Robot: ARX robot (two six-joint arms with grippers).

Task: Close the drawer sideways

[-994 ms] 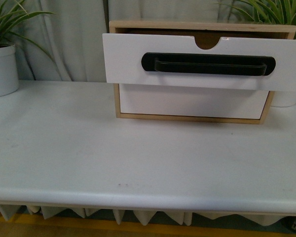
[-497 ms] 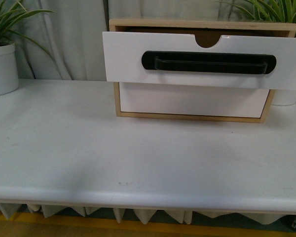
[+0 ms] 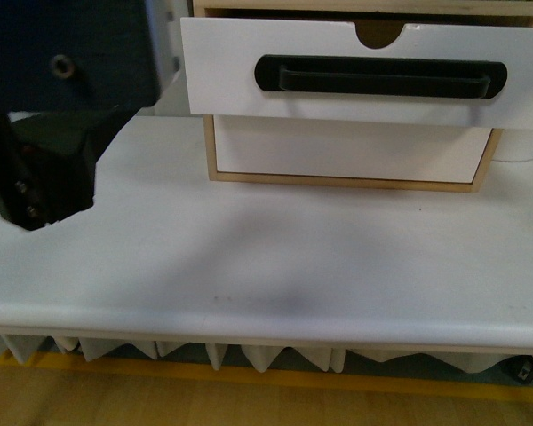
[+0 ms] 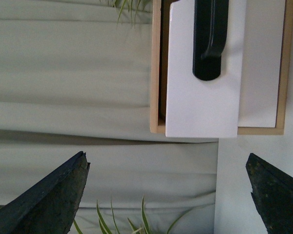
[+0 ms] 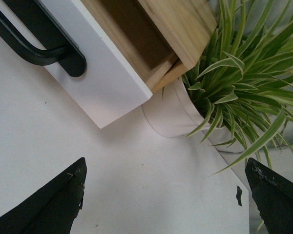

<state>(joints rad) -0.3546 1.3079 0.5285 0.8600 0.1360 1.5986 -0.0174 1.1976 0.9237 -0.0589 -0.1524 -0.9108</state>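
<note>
The drawer point(image 3: 249, 75) is a wide white front with a long black oval handle point(image 3: 377, 76) and a semicircular notch in its top edge. It stands pulled out of the wooden cabinet point(image 3: 338, 181). My left arm point(image 3: 44, 115) fills the left of the front view, beside the drawer's left end. My left gripper point(image 4: 166, 161) is open and empty, off the drawer's point(image 4: 200, 107) end. My right gripper point(image 5: 166, 165) is open and empty above the table, off the drawer's point(image 5: 102, 83) other end. It is not in the front view.
A plain white handleless drawer point(image 3: 346, 149) sits shut below. The white table point(image 3: 266, 257) runs to its front edge. A white pot point(image 5: 171, 117) with a leafy plant point(image 5: 244, 73) stands right beside the cabinet. Curtains point(image 4: 68, 73) hang behind.
My left arm has come into the front view at the left and hides the left plant pot. The view now sits lower and closer. The drawer is still pulled out.
</note>
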